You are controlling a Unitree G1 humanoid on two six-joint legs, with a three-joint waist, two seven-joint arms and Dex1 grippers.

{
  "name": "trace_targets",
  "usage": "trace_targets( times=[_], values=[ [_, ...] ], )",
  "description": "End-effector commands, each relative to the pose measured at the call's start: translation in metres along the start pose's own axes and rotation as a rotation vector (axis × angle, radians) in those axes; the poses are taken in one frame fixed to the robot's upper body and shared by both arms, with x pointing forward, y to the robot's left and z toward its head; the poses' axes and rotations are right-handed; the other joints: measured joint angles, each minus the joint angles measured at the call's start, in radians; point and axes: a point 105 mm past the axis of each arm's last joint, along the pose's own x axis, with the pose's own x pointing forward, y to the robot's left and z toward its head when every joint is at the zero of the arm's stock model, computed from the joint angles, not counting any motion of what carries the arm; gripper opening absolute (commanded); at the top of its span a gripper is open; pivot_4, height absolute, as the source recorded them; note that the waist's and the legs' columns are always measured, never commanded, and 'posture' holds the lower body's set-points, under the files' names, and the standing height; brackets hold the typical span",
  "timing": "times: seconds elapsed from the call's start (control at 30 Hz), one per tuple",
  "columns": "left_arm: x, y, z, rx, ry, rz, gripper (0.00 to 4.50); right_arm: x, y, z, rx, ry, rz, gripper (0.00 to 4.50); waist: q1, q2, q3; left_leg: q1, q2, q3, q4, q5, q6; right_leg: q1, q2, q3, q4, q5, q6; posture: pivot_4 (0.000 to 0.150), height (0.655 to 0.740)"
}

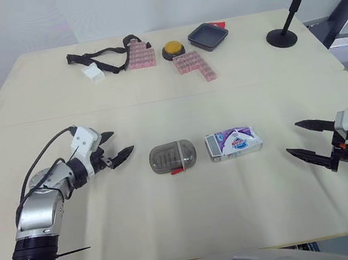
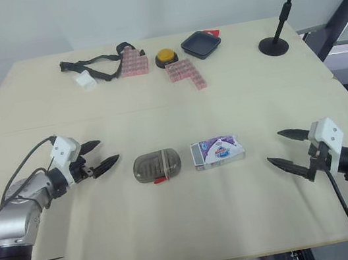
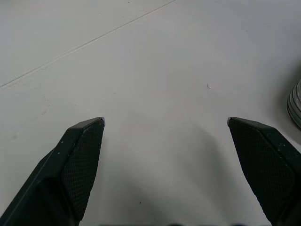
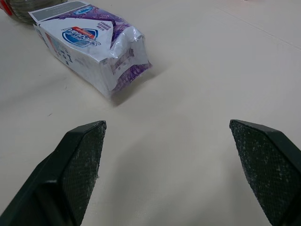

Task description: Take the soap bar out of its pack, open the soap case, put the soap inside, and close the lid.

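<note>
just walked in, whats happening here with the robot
Nothing is being handled yet. The robot's left gripper and right gripper are both open and empty, low over the table, one at each side. Between them lie the soap case, lid shut, and the soap pack just to its right, which looks unopened. The unpacking has not begun.

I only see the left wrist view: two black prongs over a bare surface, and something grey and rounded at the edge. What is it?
Observer: The soap case, smoky grey, lying closed.
Operator: Where's the soap?
Observer: A white and purple soap pack lies beside the case, on the side away from the left end effector.
Operator: And the other arm?
Observer: The right end effector hovers open past the pack, holding nothing.
</note>
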Motion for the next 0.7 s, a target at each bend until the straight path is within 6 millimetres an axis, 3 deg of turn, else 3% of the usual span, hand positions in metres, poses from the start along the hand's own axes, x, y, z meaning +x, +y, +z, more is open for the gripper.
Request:
trace_targets(
  times=[0.03, 0.7],
  values=[
    [-0.003, 0.0, 0.01, 0.045, -0.034, 0.009, 4.47, -0.005, -0.004, 0.007, -0.021, -0.016, -0.013, 4.5, 0.0, 0.0, 0.0, 0.0, 0.0, 0.0, 0.0, 0.0, 0.0, 0.0, 0.0, 0.0, 0.0, 0.0, 0.0, 0.15, 0.74],
    [0.002, -0.001, 0.022, 0.04, -0.133, -0.019, 4.47, -0.014, -0.008, 0.0, -0.062, 0.05, -0.013, 4.5, 0.0, 0.0, 0.0, 0.0, 0.0, 0.0, 0.0, 0.0, 0.0, 0.0, 0.0, 0.0, 0.0, 0.0, 0.0, 0.15, 0.74]
  ],
)
